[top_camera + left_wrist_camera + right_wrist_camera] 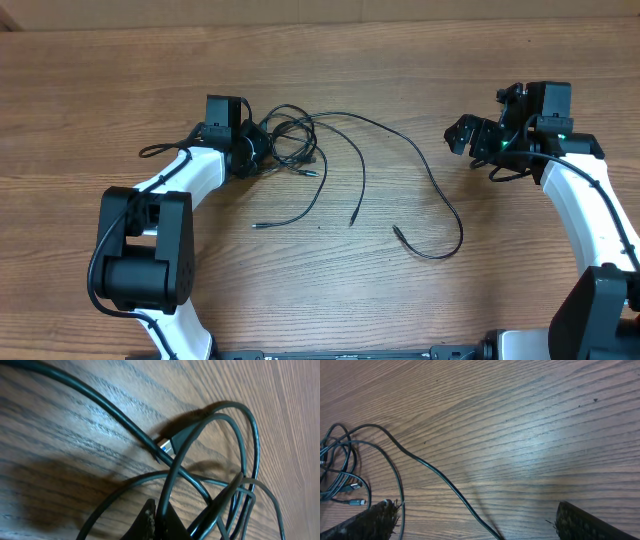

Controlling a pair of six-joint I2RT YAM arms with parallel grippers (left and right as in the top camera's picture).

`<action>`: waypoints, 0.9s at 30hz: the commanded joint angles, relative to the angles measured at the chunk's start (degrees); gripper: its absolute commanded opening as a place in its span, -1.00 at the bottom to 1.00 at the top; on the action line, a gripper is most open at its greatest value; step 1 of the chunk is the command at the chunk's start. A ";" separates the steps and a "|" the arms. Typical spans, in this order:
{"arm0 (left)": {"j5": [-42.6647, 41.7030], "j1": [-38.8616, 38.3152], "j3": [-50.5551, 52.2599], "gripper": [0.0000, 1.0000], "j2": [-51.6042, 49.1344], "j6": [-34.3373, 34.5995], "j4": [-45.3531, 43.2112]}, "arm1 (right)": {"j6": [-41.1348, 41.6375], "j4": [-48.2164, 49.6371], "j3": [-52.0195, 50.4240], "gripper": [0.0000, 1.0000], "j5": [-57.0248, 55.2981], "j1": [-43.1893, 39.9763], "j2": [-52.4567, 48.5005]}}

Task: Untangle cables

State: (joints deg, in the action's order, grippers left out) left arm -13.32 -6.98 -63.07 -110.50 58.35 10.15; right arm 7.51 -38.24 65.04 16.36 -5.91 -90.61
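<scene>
Clenched left claw (pixel 262 150) amid cables (pixel 125 427) near table (pixel 330 300) middle, hold unclear; released right claw (pixel 465 140). Pull gently, without yanking.

Cables (pixel 292 140) on the desk (pixel 400 300), between two grippers.
Tangle lies left of centre at the left gripper (pixel 260 150); loose ends trail toward lower centre; right gripper (pixel 462 135) well apart, upper right.

We see black cables (pixel 283 135) with a silver-tipped plug (pixel 167 446) on a brown wood-grain tabletop (pixel 330 300); the arms (pixel 190 178) are white and black.
</scene>
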 commanded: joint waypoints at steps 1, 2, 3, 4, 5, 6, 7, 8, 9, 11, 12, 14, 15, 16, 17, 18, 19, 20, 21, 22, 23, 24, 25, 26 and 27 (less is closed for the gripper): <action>-4.79 0.42 -1.25 -0.92 -0.31 -2.73 -1.14 | 0.00 -0.11 0.92 1.00 0.52 0.07 0.68; -7.54 0.70 -1.42 -0.91 0.35 -5.14 -1.51 | 0.00 -0.48 0.92 1.00 0.61 0.07 0.68; -9.40 0.96 -1.66 -0.92 0.81 -6.69 -1.49 | 0.00 -0.76 0.92 1.00 1.07 0.07 0.68; -11.78 1.22 -1.97 -0.92 1.70 -8.50 -1.40 | 0.00 -1.16 0.92 1.00 2.10 0.07 0.68; -13.86 1.40 -2.25 -0.91 2.69 -10.25 -1.40 | 0.00 -1.49 0.92 1.00 3.96 0.07 0.68; -15.50 1.57 -2.56 -0.91 3.96 -11.91 -1.33 | 0.00 -1.77 0.92 1.00 6.58 0.07 0.68; -16.85 1.68 -2.82 -0.92 5.42 -13.38 -1.20 | 0.00 -1.99 0.92 1.00 9.03 0.04 0.68; -17.86 1.73 -2.97 -0.91 7.13 -14.49 -1.03 | 0.00 -2.23 0.92 1.00 12.33 0.04 0.68; -18.49 1.73 -3.02 -0.91 8.98 -15.37 -0.94 | -0.02 -2.58 0.92 1.00 14.99 0.07 0.68; -19.37 1.68 -3.02 -0.92 12.55 -16.68 -0.24 | 0.00 -3.48 0.92 0.99 18.64 0.07 0.68; -19.37 1.66 -3.02 -0.91 14.45 -17.11 0.55 | 0.00 -4.04 0.92 1.00 20.13 0.07 0.68; -19.34 1.66 -3.02 -0.92 18.12 -18.64 2.23 | 0.00 -5.66 0.92 1.00 24.00 0.09 0.68; -19.37 1.66 -3.02 -0.92 19.78 -19.67 2.97 | 0.00 -6.38 0.92 1.00 25.86 0.11 0.68; -19.39 1.66 -3.02 -0.91 21.53 -20.65 3.72 | 0.00 -7.26 0.92 1.00 28.26 0.17 0.68; -19.41 1.66 -3.02 -0.92 23.15 -21.27 4.46 | 0.00 -8.13 0.92 1.00 30.91 0.22 0.68; -19.50 1.66 -3.02 -0.91 24.63 -21.68 5.05 | 0.00 -8.92 0.92 1.00 33.42 0.28 0.68; -19.93 1.62 -3.02 -0.92 25.79 -22.32 5.29 | 0.00 -9.42 0.92 1.00 35.36 0.37 0.68; -20.92 1.53 -3.02 -0.92 27.32 -22.99 5.27 | 0.00 -9.79 0.92 1.00 37.05 0.59 0.68; -21.94 1.44 -3.02 -0.92 28.46 -23.30 5.07 | 0.00 -9.90 0.92 0.99 37.59 0.96 0.68; -22.77 1.33 -3.02 -0.92 29.51 -23.30 4.79 | 0.00 -9.88 0.92 1.00 37.53 1.44 0.68; -23.54 1.18 -3.02 -0.92 30.47 -23.30 4.48 | -0.02 -9.84 0.92 1.00 37.33 2.19 0.68; -24.24 1.01 -3.02 -0.92 31.32 -23.30 4.04 | -0.02 -9.64 0.92 1.00 37.29 3.04 0.68; -24.63 0.87 -3.02 -0.91 32.06 -23.28 3.65 | -0.02 -9.42 0.92 1.00 37.29 3.89 0.68; -25.42 0.70 -3.02 -0.91 32.85 -23.28 3.02 | -0.02 -8.98 0.92 1.00 37.31 5.11 0.68; -26.29 0.55 -3.06 -0.92 33.62 -23.28 2.25 | -0.02 -8.37 0.92 1.00 37.29 6.51 0.68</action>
State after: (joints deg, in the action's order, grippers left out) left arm -35.53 -5.67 -65.10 -79.75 37.17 13.67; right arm 7.53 -47.48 65.04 50.76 -2.35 -90.61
